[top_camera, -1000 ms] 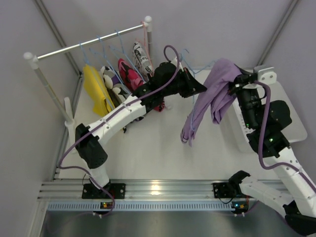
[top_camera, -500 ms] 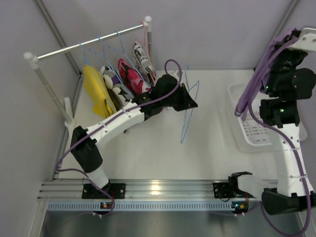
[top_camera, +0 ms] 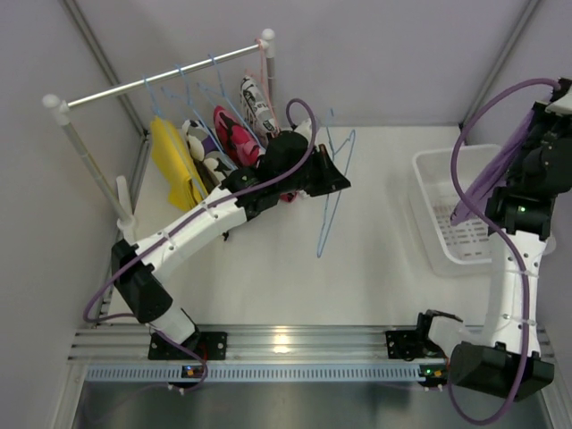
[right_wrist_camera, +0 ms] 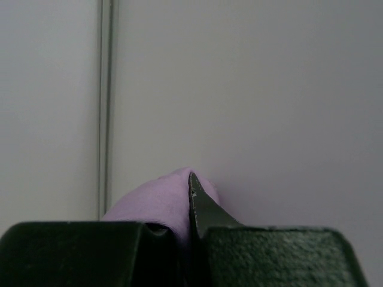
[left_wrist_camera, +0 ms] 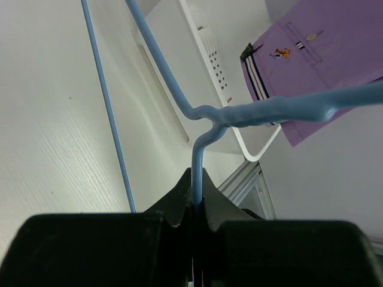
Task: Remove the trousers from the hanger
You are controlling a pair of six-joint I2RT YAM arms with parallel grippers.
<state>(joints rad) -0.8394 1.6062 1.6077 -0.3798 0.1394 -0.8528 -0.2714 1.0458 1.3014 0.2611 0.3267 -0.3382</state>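
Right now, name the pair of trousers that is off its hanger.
The lilac-purple pair, pinched in the right gripper. The yellow pair, the black-and-white pair and the pink pair hang on the rail.

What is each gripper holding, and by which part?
The left gripper is shut on the blue hanger, by one shoulder wire. The right gripper is shut on the lilac trousers, pinching a fold of cloth.

White-and-black robot body with purple wiring.
The left arm (top_camera: 201,219) and right arm (top_camera: 509,277) are made up of white tubular links joined by rounded black joint housings. A glossy purple cable (top_camera: 301,109) is looped along each. Black base blocks (top_camera: 188,344) are seen at the near edge of the tabletop (top_camera: 375,277), with small lit indicators beside them. The left pincer (left_wrist_camera: 194,200) and right pincer (right_wrist_camera: 190,206) are finished in matte black.
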